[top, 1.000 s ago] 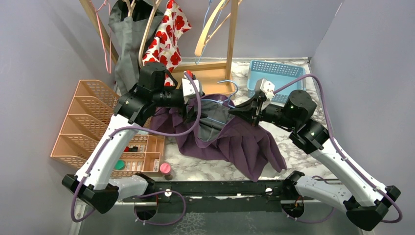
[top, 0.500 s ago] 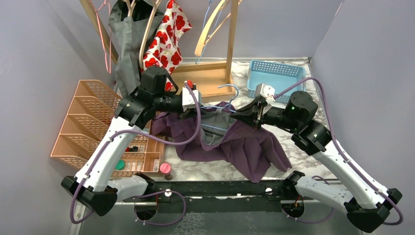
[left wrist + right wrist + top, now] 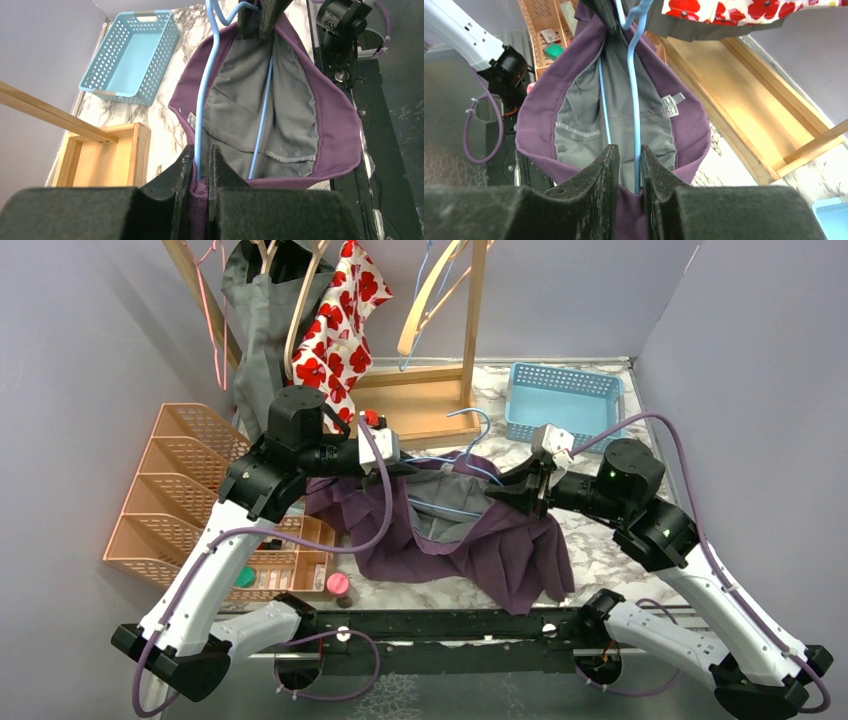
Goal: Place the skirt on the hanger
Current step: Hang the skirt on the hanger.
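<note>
Rail of black metal runs along the near edge of the marble bench, and a small pink-capped bottle stands just beyond it, left of centre. Past that, the purple skirt hangs between the two arms with its hem pooled on the bench and its waistband pulled open, the grey lining showing.

A blue wire hanger lies inside that opening, and its ends reach both sets of jaws. The left arm comes in from the left. In its wrist view the left jaws are clenched on the waistband, with the hanger's wire running down into the same pinch.

The right arm faces it from the right. The right jaws stand a little apart, with wire and purple cloth between them. Whether they press on either I cannot tell from this angle.

An orange organiser sits on the left side of the bench. Farther back, a pale blue basket sits to the right of a wooden rack. A grey garment and a poppy-print one hang from that rack.
</note>
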Tool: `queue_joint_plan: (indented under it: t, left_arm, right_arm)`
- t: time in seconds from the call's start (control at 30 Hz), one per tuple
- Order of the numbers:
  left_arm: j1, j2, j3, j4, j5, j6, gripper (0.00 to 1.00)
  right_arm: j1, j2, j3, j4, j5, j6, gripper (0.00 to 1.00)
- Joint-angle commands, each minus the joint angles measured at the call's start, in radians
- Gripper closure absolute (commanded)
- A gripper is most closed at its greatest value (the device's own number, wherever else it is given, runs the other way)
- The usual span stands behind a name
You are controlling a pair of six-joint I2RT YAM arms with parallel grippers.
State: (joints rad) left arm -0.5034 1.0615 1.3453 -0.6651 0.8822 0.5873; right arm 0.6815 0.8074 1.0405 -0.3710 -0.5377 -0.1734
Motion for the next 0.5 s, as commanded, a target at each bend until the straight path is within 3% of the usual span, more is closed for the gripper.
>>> queue_joint_plan:
  t: [0.0, 0.2, 0.33, 0.43, 0.47]
  left_arm:
    - [0.009, -0.030, 0.022, 0.109, -0.004, -0.020, 1.00]
    - [0.009, -0.048, 0.012, 0.134, -0.014, -0.024, 1.00]
    - [0.008, -0.066, -0.037, 0.175, -0.050, -0.065, 1.00]
    - [0.014, -0.087, -0.078, 0.223, -0.128, -0.148, 1.00]
    - [0.018, -0.093, -0.092, 0.232, -0.147, -0.172, 0.94]
  right_arm:
    - [0.007, -0.002, 0.027, -0.089, 0.021, -0.012, 0.73]
    - [0.007, 0.041, 0.097, -0.110, 0.038, -0.033, 0.73]
    - [0.007, 0.048, 0.121, -0.063, 0.057, -0.030, 0.98]
    - [0.007, 0.027, 0.125, -0.020, 0.120, -0.033, 0.99]
    - [0.007, 0.018, 0.125, -0.009, 0.129, -0.038, 0.99]
